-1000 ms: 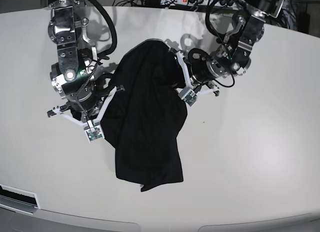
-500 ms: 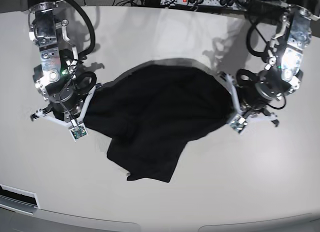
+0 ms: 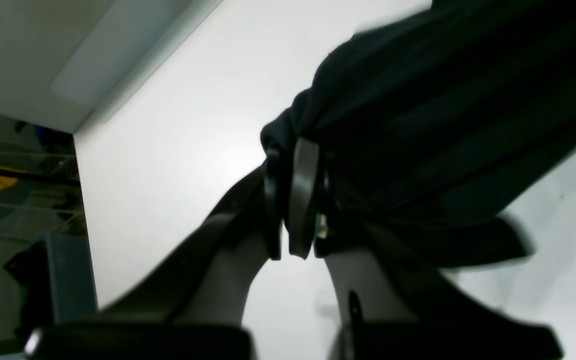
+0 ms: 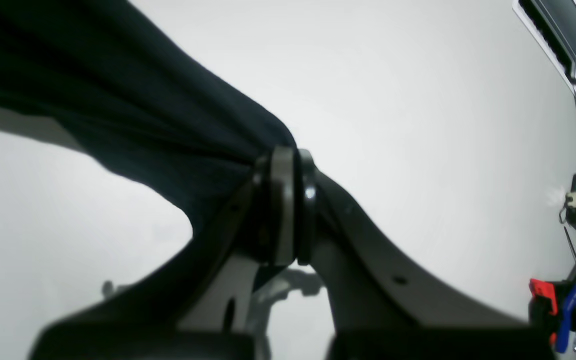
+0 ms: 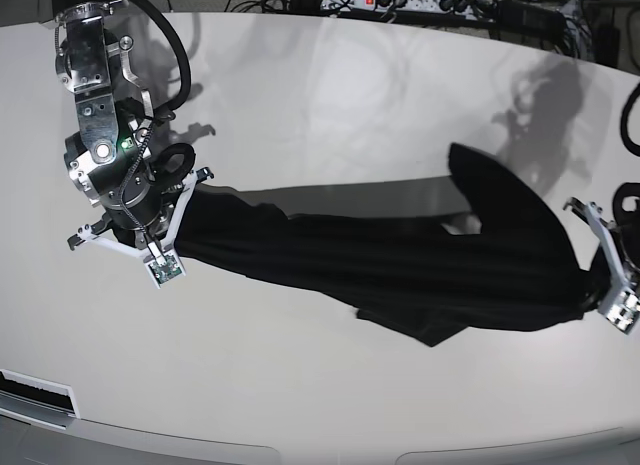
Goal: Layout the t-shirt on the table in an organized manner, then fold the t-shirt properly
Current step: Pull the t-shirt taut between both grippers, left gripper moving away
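Black cloth stretches in a long band over the white tabletop [image 5: 330, 95]. It is the t-shirt [image 5: 400, 260], and it is the landmark here.

At the left end of the t-shirt, in the base view, is the right claw [image 5: 170, 230]. Its wrist view shows the right claw [image 4: 288, 200] pinched tight on a bunch of the t-shirt [image 4: 118, 110].

The middle of the t-shirt looks lifted off the tabletop, because a grey shadow lies just behind it. A loose flap hangs down below the middle of the t-shirt. Another flap sticks up near its right end.

At the right end of the t-shirt is the left claw [image 5: 590, 285]. In its wrist view the left claw [image 3: 295, 200] is squeezed tight on the t-shirt [image 3: 443, 110] too.

I think this is the laying-out step. The t-shirt is pulled wide but is twisted, not flat. Folding is not begun.

Next, I think both claws need to go down together and lay the t-shirt on the tabletop. They should keep it pulled smooth. Then they can let go and fix the flaps.
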`<state>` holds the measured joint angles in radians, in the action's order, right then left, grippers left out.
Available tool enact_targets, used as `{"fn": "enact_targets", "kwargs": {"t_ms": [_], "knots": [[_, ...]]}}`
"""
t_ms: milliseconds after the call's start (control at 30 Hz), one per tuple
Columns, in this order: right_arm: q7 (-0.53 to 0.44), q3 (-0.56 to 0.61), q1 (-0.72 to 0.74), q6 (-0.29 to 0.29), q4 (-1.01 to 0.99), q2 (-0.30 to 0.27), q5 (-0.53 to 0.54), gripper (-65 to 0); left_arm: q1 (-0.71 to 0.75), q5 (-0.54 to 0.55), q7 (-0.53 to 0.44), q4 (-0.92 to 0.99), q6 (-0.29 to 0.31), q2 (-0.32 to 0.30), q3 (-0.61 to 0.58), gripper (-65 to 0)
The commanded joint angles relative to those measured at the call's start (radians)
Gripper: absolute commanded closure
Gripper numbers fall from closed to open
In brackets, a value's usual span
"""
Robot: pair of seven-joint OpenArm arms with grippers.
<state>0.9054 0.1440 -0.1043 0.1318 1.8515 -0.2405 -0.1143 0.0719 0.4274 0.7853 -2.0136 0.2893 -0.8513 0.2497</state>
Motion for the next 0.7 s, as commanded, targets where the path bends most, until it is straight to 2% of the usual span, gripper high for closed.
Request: {"fn": "enact_targets", "kwargs": {"t_ms": [0,67,200,267,333,367,400,500,567,667], "knots": [[0.003,-0.008,0.013,-0.019,0.017,-0.014,-0.042,0.0,-0.014,-0.01,-0.021,-0.006,-0.023,-0.025,0.018,0.0],[-0.019,-0.008,0.016,-0.016,0.017,-0.011,-0.042,0.0,-0.014,0.036,-0.053,0.011,0.012,-0.024,0.018,0.0],[-0.034,-0.008,0.024,0.009,0.016,-0.003,-0.027,0.0,-0.019,0.085,-0.177,0.105,0.156,-0.009,0.018,0.0],[-0.034,-0.008,0.024,0.008,0.016,-0.003,-0.019,0.0,-0.027,0.087,-0.237,0.171,0.195,0.007,0.017,-14.8],[-0.036,-0.008,0.025,0.007,0.016,-0.004,-0.02,0.0,-0.048,0.102,-0.266,0.249,0.197,0.016,0.002,-31.7],[-0.038,-0.008,0.024,0.007,0.016,-0.004,-0.02,0.0,-0.064,0.121,-0.266,0.29,0.196,0.018,-0.009,-36.3],[-0.037,-0.008,0.024,0.008,0.016,-0.004,-0.021,0.0,-0.076,0.141,-0.259,0.329,0.197,0.018,-0.019,-37.3],[-0.037,-0.008,0.024,0.007,0.016,-0.004,-0.02,0.0,-0.1,0.197,-0.156,0.391,0.197,0.017,-0.027,-37.3],[-0.038,-0.008,0.024,0.007,0.013,-0.004,-0.02,0.0,-0.118,0.275,-0.003,0.383,0.189,0.011,-0.024,-37.3],[-0.037,-0.008,0.024,0.007,0.012,-0.004,-0.02,0.0,-0.137,0.488,0.254,0.338,0.208,0.002,-0.011,-37.3]]}}
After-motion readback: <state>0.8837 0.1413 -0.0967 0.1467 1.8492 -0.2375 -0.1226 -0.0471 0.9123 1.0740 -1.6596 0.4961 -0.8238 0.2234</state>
